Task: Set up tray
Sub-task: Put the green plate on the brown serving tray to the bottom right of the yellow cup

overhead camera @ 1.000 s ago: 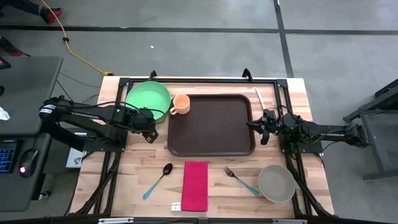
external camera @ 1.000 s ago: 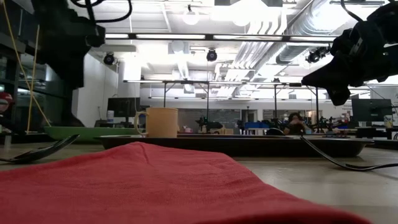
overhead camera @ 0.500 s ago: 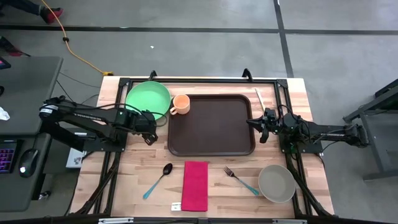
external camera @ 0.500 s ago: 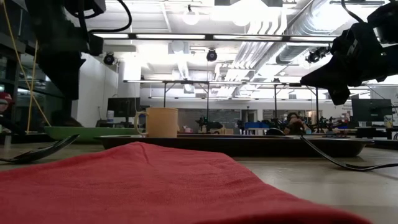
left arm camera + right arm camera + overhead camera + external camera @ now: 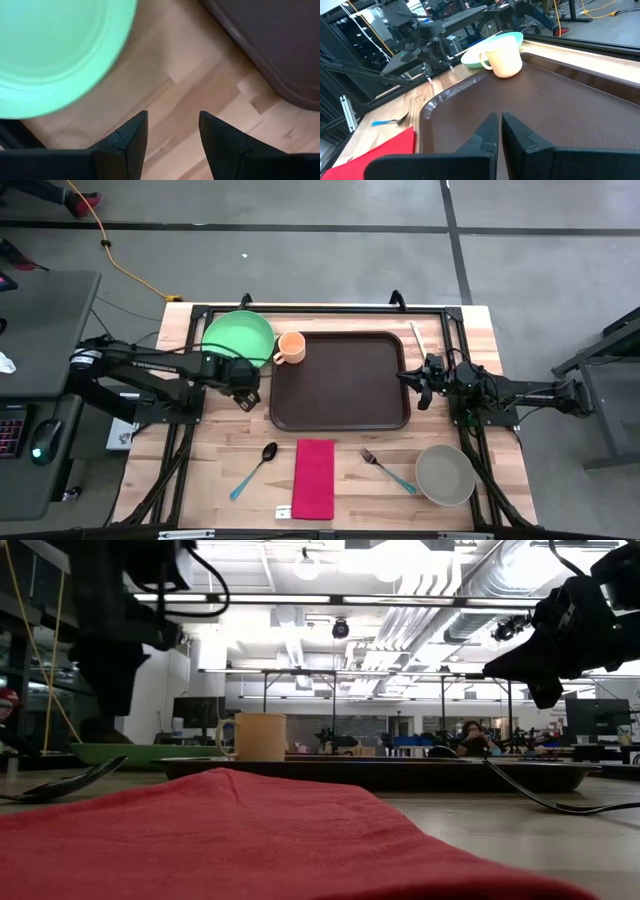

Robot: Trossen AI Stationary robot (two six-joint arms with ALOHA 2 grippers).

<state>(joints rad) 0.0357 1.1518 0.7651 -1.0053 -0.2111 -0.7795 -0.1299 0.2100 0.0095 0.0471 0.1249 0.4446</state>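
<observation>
The dark brown tray lies in the middle of the table. An orange cup stands in its far left corner, and a green plate lies on the wood just left of it. My left gripper points down, open, over bare wood between the plate and the tray's near left corner; in the high view it is beside the tray's left edge. My right gripper is shut, level, above the tray's right edge.
Along the near side lie a dark spoon, a red napkin, a fork and a grey bowl. A pale knife lies right of the tray's far corner. Black frame rails run along the table's sides.
My left gripper has sunk toward the table and shifted a little to the right, toward the tray's left edge, staying open. My right gripper has kept still.
</observation>
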